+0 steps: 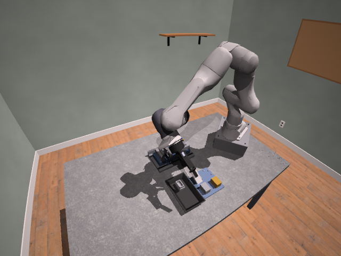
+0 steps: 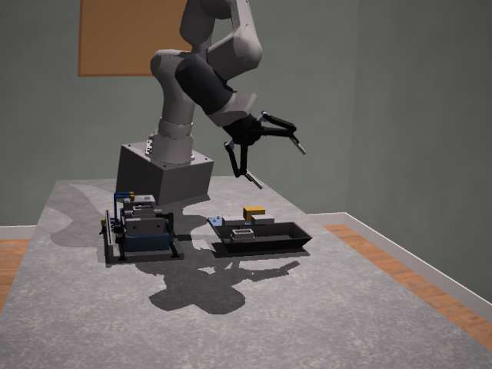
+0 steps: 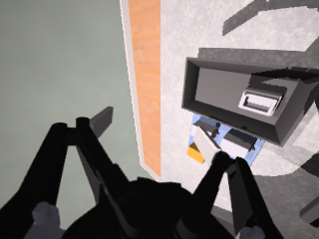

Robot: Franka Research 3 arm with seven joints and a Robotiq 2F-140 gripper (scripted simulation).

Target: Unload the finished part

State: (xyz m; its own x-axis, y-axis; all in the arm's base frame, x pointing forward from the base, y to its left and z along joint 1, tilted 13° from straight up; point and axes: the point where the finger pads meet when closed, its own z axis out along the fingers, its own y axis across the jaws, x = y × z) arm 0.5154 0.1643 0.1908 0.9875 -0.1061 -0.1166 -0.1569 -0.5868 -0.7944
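The finished part [image 1: 180, 184] [image 2: 242, 233] [image 3: 259, 102], a small light grey block with a rectangular pocket facing up, lies flat on the floor of the dark outfeed tray [image 1: 189, 197] [image 2: 274, 241] [image 3: 214, 95], near one end. My gripper [image 1: 193, 173] [image 2: 280, 167] [image 3: 156, 123] is wide open and empty. It hangs tilted well above the tray, clear of the part. The vise [image 1: 165, 158] [image 2: 143, 230] stands to the tray's side on a dark base, with grey jaws and a blue body.
A light blue plate [image 1: 208, 173] [image 3: 201, 119] behind the tray carries an orange block [image 1: 216, 181] [image 2: 253, 212] [image 3: 195, 153] and grey blocks [image 1: 205, 188] [image 2: 262, 218]. The robot's base [image 1: 231, 143] [image 2: 162, 174] stands behind. The table edge runs close past the plate.
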